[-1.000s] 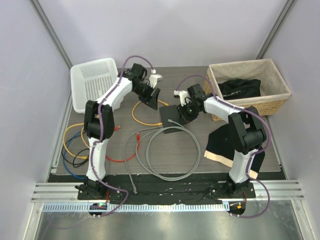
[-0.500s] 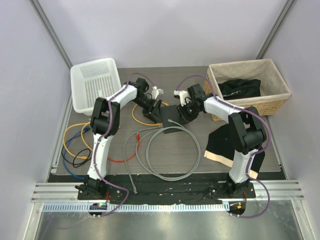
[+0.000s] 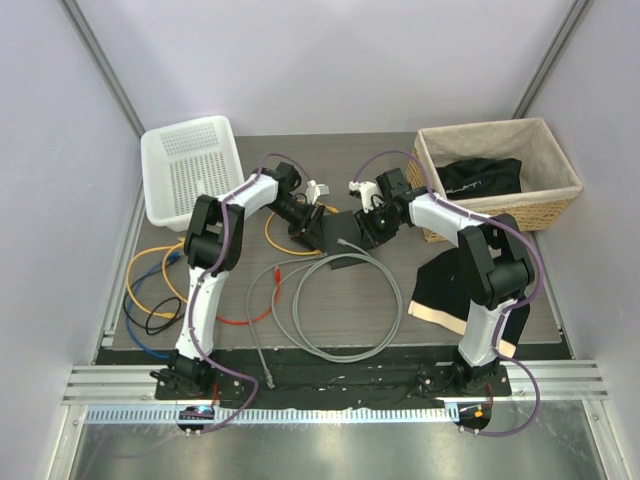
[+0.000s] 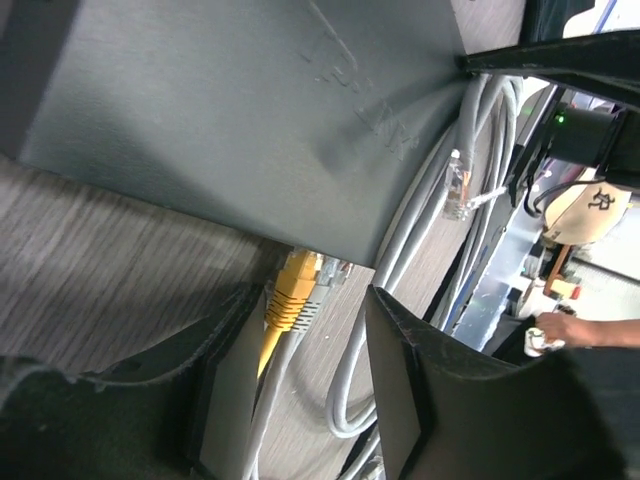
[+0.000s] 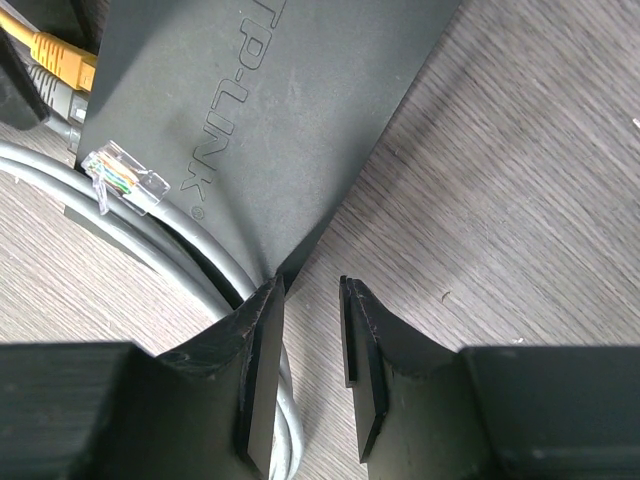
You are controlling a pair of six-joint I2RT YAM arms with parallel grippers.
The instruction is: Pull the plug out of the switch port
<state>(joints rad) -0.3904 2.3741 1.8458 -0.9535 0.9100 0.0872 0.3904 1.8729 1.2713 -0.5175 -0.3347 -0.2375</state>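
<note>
At the middle of the table (image 3: 340, 155), flat on the wood: the switch (image 3: 340, 233), black, with one gripper at each of its two sides. On its top face, in the right wrist view, dark letters "TP-LINK".

At the left edge of the switch, low over the table: the left gripper (image 3: 309, 231). In the left wrist view, jaws wide apart, one of the fingers (image 4: 215, 400) at each side of the yellow plug (image 4: 291, 297), with no clear touch on either side. Yellow plug seated in a port on the switch edge, with the yellow cable (image 4: 264, 352) leading out of it between the fingers. Just beside it, at the same edge, a grey plug (image 4: 331, 271).

At the right side of the switch: the right gripper (image 3: 370, 228). In the right wrist view, jaws narrow, only a thin strip of bare wood between them, nothing held. A corner of the switch right at the tip of one finger; touching or not, cannot tell.

Beside the switch, strands of grey cable (image 5: 140, 245), and on them, at the switch edge, one free clear plug (image 5: 124, 179).

Well apart from all this: a white basket (image 3: 185, 126) at far left, a wicker basket (image 3: 490, 127) at far right, a cloth (image 3: 445, 285) near the right arm.
</note>
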